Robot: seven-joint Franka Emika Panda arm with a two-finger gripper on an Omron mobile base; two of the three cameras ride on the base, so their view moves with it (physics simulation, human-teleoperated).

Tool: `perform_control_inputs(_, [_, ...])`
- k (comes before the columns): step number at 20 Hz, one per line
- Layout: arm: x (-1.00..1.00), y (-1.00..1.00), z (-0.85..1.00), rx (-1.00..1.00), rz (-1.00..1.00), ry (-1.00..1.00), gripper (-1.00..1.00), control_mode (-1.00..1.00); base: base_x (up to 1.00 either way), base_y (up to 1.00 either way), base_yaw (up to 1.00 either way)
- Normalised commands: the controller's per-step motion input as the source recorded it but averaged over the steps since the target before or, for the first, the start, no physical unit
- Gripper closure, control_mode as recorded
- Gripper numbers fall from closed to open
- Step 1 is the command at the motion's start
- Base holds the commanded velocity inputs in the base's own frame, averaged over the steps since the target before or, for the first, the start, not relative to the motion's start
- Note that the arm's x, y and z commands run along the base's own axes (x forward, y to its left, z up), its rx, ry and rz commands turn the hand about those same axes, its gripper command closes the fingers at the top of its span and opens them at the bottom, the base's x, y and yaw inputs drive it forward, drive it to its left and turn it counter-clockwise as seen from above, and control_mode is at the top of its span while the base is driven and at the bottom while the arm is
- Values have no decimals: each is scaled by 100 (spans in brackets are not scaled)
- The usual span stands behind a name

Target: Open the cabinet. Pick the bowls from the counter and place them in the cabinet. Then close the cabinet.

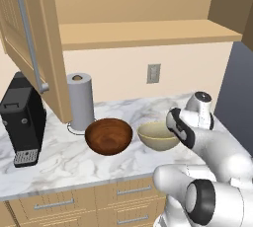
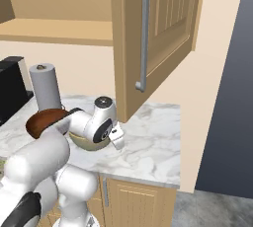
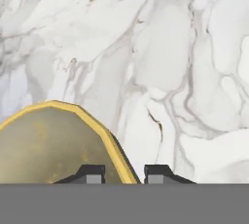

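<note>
Both doors of the cabinet stand open: the left door [image 1: 29, 38], the right door [image 2: 163, 28], and the bare wooden shelf [image 1: 148, 33] between them. On the marble counter [image 1: 64, 162] the dark wooden bowl [image 1: 108, 136] [image 2: 44, 120] sits left of the pale beige bowl [image 1: 155, 137] [image 2: 81, 143] [image 3: 48, 145]. My gripper [image 3: 125, 174] [image 2: 117, 139] reaches down at the beige bowl's right rim. One fingertip is inside the rim and one outside, still open around it. The bowl still rests on the counter.
A paper towel roll [image 1: 80, 100] stands behind the wooden bowl, and a black coffee machine [image 1: 22, 122] at the far left. A wall outlet [image 1: 153, 73] is above the counter. The counter ends at its right edge [image 2: 177, 142]. Drawers [image 1: 123, 191] lie below.
</note>
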Motion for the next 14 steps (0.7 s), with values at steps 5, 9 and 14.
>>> perform_control_inputs(5, [-85,-44,100,15,-15,0,100,-100,0,0,0])
perform_control_inputs(9, [-100,-3,100,6,-18,0,100,-100,0,0,0])
perform_control_inputs(14, [-95,9,100,0,-24,-4,100,-100,0,0,0])
